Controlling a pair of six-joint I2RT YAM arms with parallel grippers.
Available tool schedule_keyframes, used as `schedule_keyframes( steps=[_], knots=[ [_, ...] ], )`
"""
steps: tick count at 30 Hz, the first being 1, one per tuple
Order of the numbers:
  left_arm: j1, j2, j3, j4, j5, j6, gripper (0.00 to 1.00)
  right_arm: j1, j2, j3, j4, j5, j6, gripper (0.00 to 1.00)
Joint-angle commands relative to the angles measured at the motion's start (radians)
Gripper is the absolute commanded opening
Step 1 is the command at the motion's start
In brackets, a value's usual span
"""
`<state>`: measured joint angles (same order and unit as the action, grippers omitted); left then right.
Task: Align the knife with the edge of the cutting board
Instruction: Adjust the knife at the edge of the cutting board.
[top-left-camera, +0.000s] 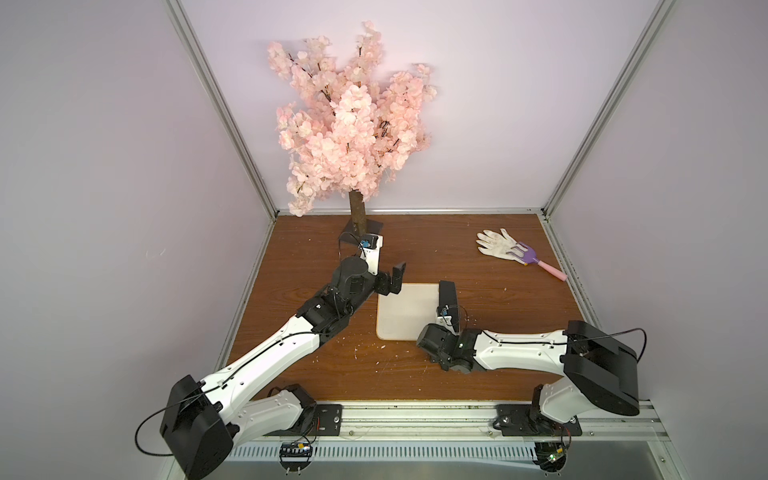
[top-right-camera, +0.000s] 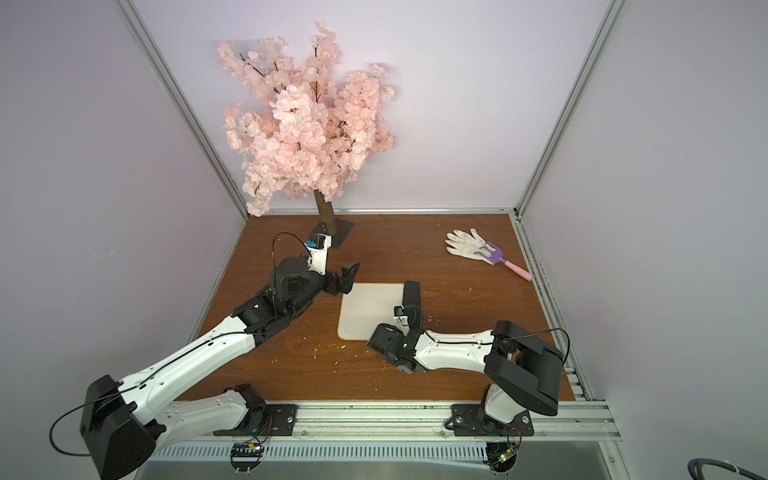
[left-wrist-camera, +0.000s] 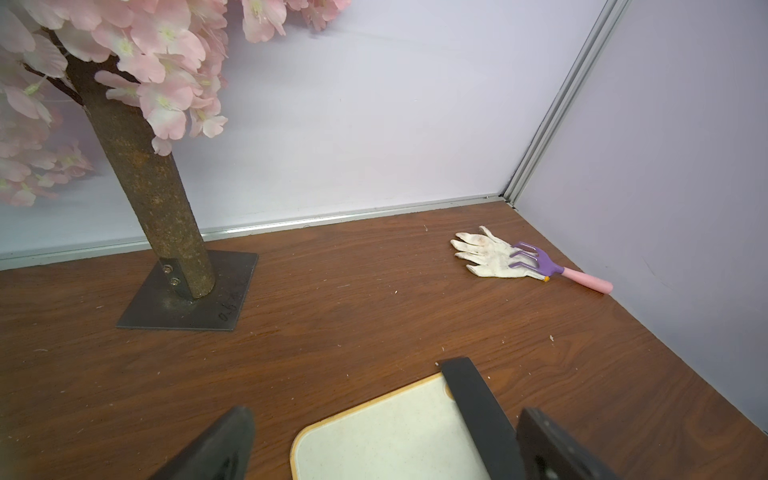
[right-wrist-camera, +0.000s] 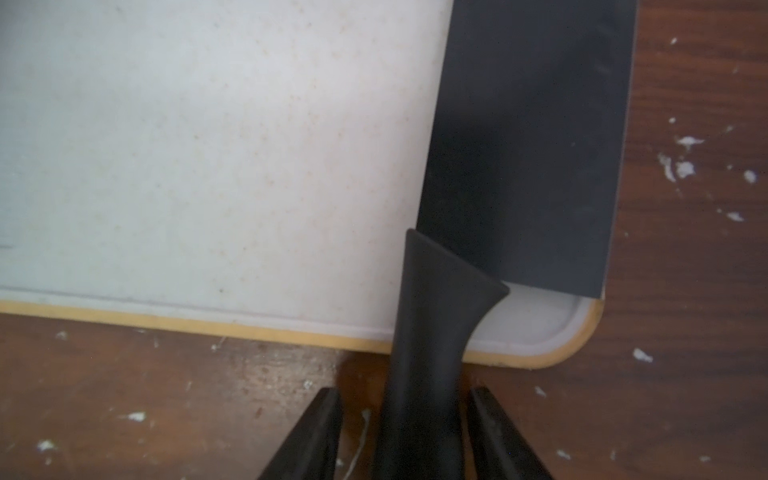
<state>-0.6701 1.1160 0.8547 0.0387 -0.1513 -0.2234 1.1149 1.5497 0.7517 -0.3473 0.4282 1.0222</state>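
The cream cutting board lies mid-table. The all-black knife rests flat along the board's right side. Its blade covers that rim, and the handle sticks out past the near edge. My right gripper straddles the handle, with a gap showing on each side of it. In both top views the right wrist hides these fingers. My left gripper hovers wide open and empty over the board's far left corner. The blade's tip shows in the left wrist view.
An artificial pink blossom tree stands on a dark square base at the back left, just behind the left wrist. A white glove and a purple-and-pink toy rake lie at the back right near the wall. White crumbs dot the wooden table.
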Motion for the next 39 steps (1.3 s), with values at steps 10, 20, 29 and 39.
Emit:
schedule_keyframes(
  steps=[10,20,29,39],
  knots=[
    [-0.014,-0.023,-0.015,0.027,-0.016,0.024,0.99,0.026,-0.004,-0.015,-0.004,0.035,0.029,0.48],
    [-0.014,-0.024,-0.015,0.029,-0.020,0.027,1.00,0.039,-0.009,-0.015,-0.018,0.051,0.045,0.44],
    [-0.014,-0.029,-0.017,0.029,-0.026,0.030,1.00,0.054,-0.017,-0.027,-0.023,0.057,0.056,0.43],
    [-0.016,-0.030,-0.019,0.031,-0.028,0.033,1.00,0.068,-0.030,-0.029,-0.022,0.070,0.051,0.42]
  ],
)
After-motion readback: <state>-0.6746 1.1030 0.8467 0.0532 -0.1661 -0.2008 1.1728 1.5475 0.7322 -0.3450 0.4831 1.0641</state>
